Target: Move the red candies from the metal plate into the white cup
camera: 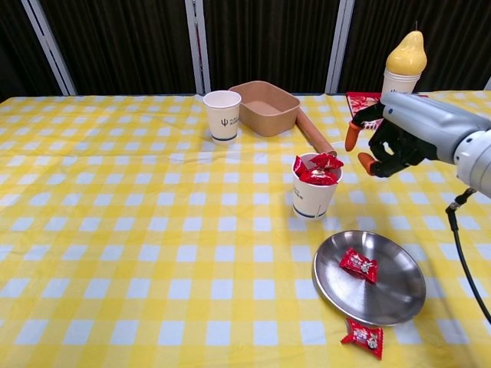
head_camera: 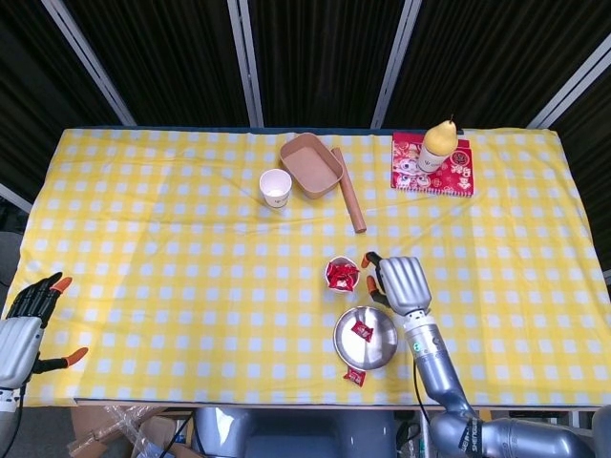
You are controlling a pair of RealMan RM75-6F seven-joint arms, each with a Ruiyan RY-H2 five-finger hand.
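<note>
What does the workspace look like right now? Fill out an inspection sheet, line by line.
Surface: table under yellow checked cloth.
Job's things: white cup holds red candies; metal plate holds one candy; another candy lies on the cloth beside the plate.
Clutter: second paper cup, brown tray, brown roll, red book carrying a pear-topped cup.
Hands: right hand right of the cup, fingers apart, empty; left hand at the table's left edge, empty.
Cables: black cable under the right arm.
Surroundings: dark curtains behind.
</note>
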